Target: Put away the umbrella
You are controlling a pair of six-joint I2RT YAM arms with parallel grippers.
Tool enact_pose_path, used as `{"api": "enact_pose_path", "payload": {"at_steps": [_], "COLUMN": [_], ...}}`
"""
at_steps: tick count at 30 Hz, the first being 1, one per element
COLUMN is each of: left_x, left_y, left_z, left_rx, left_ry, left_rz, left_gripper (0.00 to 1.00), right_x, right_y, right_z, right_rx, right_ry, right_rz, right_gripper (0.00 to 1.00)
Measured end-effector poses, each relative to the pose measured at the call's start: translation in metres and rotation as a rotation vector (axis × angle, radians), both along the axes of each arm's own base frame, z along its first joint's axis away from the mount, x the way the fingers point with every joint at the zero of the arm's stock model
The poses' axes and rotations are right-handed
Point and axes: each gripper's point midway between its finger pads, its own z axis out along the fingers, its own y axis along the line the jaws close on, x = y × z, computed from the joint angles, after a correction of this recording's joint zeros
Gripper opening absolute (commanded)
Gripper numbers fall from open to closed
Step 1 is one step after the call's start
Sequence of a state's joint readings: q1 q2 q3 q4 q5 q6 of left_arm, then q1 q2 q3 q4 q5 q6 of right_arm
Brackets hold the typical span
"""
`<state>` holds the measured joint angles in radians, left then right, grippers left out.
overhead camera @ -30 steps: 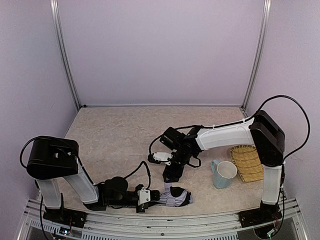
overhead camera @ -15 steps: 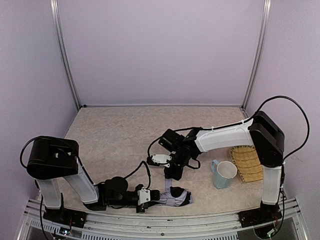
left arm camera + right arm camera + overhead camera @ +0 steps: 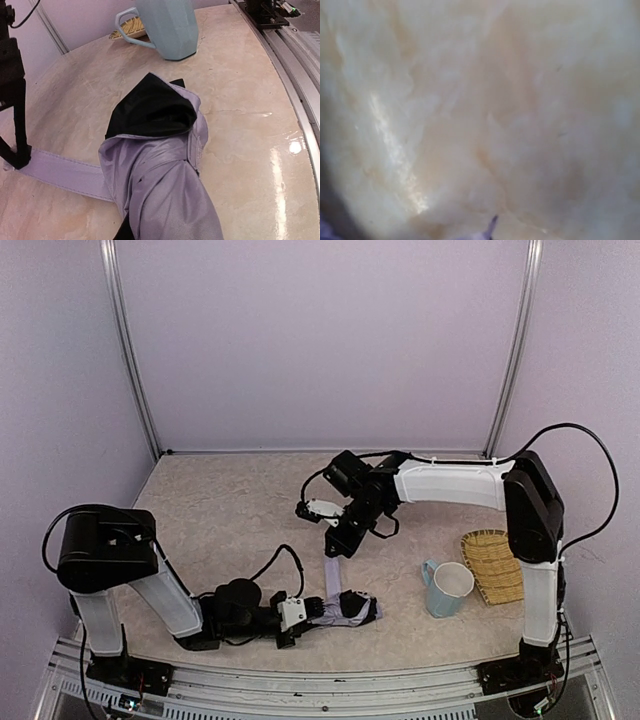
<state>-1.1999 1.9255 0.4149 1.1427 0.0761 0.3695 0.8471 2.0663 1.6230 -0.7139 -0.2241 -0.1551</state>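
The umbrella [image 3: 352,608] lies folded near the table's front edge, lavender outside with black lining showing. My left gripper [image 3: 305,611] is shut on its near end. The left wrist view is filled by the umbrella [image 3: 160,185], and my left fingers are mostly hidden under the fabric. Its lavender strap [image 3: 331,582] runs taut away from the bundle to my right gripper [image 3: 337,548], which is shut on the strap's end. In the left wrist view the strap [image 3: 60,172] ends at the right gripper [image 3: 19,159]. The right wrist view is a blur of table with a lavender sliver [image 3: 490,231].
A pale blue mug [image 3: 448,588] stands right of the umbrella, also seen as the mug [image 3: 167,27]. A woven basket [image 3: 495,565] sits beyond it by the right wall. The metal rail [image 3: 295,75] runs along the front edge.
My right gripper has shut on the strap and moved back and away from the umbrella, pulling the strap out straight. The left arm and umbrella have shifted slightly back.
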Motion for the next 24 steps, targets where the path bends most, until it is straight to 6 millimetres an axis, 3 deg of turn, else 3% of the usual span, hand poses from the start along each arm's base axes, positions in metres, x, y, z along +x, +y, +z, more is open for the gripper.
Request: {"api": "enact_pose_path", "payload": {"at_steps": [3, 7, 10, 13, 17, 24], "left_x": [0.010, 0.024, 0.046, 0.070, 0.077, 0.084], "left_y": [0.001, 0.005, 0.008, 0.012, 0.017, 0.020], "left_z": [0.000, 0.001, 0.002, 0.006, 0.005, 0.003], "left_rx": [-0.005, -0.068, -0.129, -0.184, -0.233, -0.281], "left_ry": [0.020, 0.144, 0.273, 0.361, 0.499, 0.689], "left_rz": [0.037, 0.071, 0.119, 0.176, 0.182, 0.180], "left_gripper": [0.00, 0.00, 0.00, 0.00, 0.00, 0.00], "right_x": [0.003, -0.001, -0.019, -0.055, -0.083, -0.089], "right_y": [0.004, 0.006, 0.010, 0.012, 0.015, 0.014], "right_z": [0.013, 0.017, 0.041, 0.063, 0.049, 0.030], "right_rx": [0.016, 0.036, 0.109, 0.178, 0.172, 0.172], "right_ry": [-0.002, -0.019, -0.067, -0.094, -0.094, -0.174], "right_rz": [0.001, 0.018, 0.068, 0.149, 0.217, 0.256], "right_gripper": [0.00, 0.00, 0.00, 0.00, 0.00, 0.00]}}
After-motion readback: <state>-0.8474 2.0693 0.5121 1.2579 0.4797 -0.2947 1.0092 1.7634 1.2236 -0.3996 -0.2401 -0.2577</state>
